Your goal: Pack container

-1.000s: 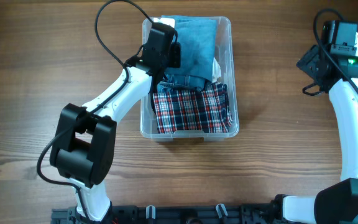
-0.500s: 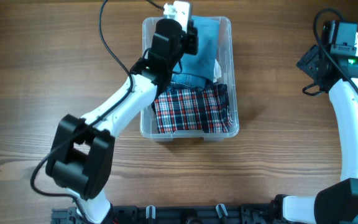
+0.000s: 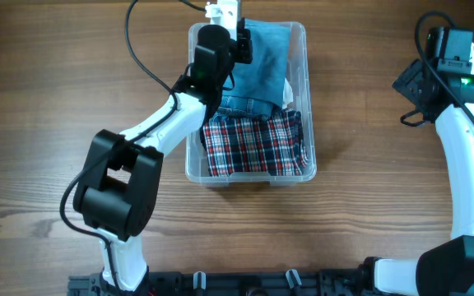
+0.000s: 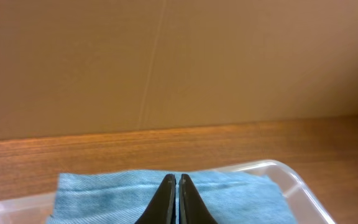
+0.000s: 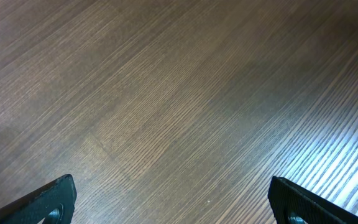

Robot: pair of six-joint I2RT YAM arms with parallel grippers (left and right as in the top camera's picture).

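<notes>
The container (image 3: pixel 310 107), a clear plastic bin, stands in the middle of the table. It holds a folded light blue denim cloth (image 3: pixel 266 57) at the far end, darker jeans (image 3: pixel 241 105) in the middle and a red plaid cloth (image 3: pixel 253 144) at the near end. My left gripper (image 3: pixel 242 45) hovers over the far left part of the bin. Its fingers are pressed together with nothing between them, above the blue cloth (image 4: pixel 104 190), with the bin's rim (image 4: pixel 291 177) to their right. My right gripper (image 3: pixel 436 51) stands open far to the right over bare wood (image 5: pixel 171 184).
A bit of white fabric (image 3: pixel 287 92) shows at the bin's right wall. Behind the table rises a plain brown wall (image 4: pixel 179 62). A black cable (image 3: pixel 138 33) loops from the left arm over the table at the back left.
My left arm has swung toward the far end of the bin and its wrist now points to the back wall. The right arm has not moved.
</notes>
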